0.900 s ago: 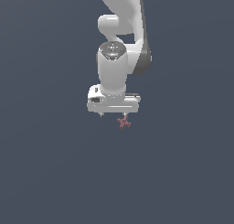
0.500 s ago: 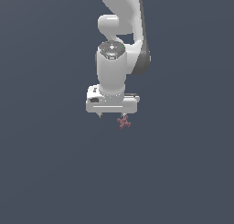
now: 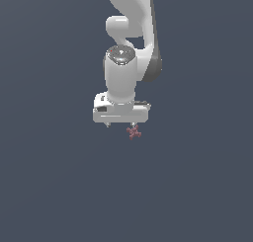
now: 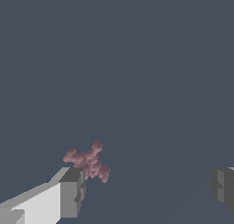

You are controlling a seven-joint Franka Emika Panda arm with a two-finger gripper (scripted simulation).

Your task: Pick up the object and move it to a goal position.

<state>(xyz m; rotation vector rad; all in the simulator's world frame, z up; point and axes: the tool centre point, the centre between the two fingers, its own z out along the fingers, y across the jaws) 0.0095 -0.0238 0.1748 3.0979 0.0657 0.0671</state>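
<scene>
Matt, lumpy object [image 4: 87, 160] (claw [image 4: 146, 189] smooth).

Gripper [image 3: 120, 124]: sits a touch lower over the jack than in the earlier pictures, a small creep downward and nothing more.
Gap to jack [image 3: 134, 133]: narrower now; in the exterior view the pink prongs sit just under the gripper's right-hand finger.
Jaws: spread wide in the wrist view, one finger [image 4: 73, 191] right beside the jack [image 4: 88, 161], the other well away from it.
</scene>
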